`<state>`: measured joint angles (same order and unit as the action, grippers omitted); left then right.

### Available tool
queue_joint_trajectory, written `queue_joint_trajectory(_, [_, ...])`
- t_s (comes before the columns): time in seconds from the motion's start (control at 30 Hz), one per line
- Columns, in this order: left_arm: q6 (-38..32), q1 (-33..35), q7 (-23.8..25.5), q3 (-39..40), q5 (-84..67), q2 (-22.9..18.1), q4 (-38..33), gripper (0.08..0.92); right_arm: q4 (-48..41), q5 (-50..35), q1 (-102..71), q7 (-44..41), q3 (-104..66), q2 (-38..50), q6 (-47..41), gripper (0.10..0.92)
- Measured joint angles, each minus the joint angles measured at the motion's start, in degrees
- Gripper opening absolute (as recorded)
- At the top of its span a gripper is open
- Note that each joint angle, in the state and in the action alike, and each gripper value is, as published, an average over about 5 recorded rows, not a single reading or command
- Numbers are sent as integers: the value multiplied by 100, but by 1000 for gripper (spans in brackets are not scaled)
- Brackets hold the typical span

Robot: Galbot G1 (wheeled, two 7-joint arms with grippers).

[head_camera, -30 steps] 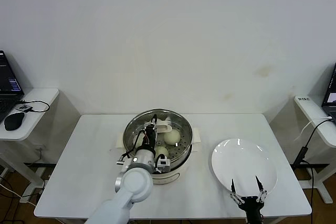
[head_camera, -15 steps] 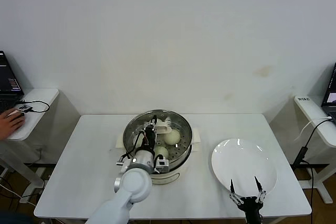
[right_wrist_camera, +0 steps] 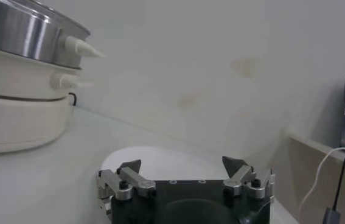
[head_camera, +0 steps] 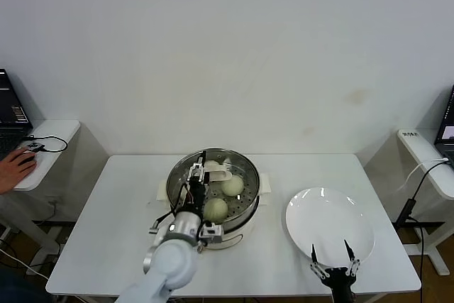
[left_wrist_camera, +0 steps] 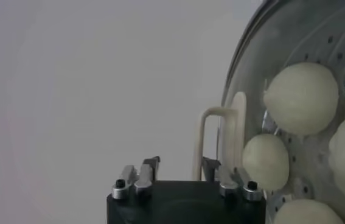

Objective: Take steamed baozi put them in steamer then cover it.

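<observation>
Glass cover (head_camera: 213, 175) beneath left claw (head_camera: 196, 184)

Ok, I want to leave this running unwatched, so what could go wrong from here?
1. The left gripper has its jaws open right at the cover's handle. A skewed pull-away could snag the handle and drag the cover off the steamer.
2. Whether the cover sits flush all round cannot be told, so it might slip.
3. The right gripper, jaws open, hovers over the plate's near edge and could nudge it.
</observation>
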<state>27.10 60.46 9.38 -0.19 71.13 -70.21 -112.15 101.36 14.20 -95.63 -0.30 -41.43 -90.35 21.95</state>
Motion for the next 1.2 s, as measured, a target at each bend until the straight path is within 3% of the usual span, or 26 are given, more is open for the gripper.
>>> queue_joint_trajectory(0.23, [-221, 793, -454, -246, -373, 207, -672, 812, 54, -51, -56, 3, -30, 8, -3, 823])
queue_joint_trajectory(0.43, [-703, 1753, -1205, -625, -1387, 248, -1217, 823, 85, -122, -54, -44, -64, 33, 10, 823])
queue_joint_trajectory(0.7, [-1971, 3041, -2072, -1754, -4079, 160, -1464, 823, 314, -401, -165, -222, 26, 235, -78, 823])
queue_joint_trajectory(0.93, [-2679, 3931, -2422, -2568, -6122, -10, -1586, 823, 606, -884, -388, -403, 81, 720, -310, 823])
queue_joint_trajectory(1.2, [-3417, 4688, -2458, -3014, -7218, -288, -1432, 823, 797, -1281, -591, -559, 163, 1126, -487, 823])
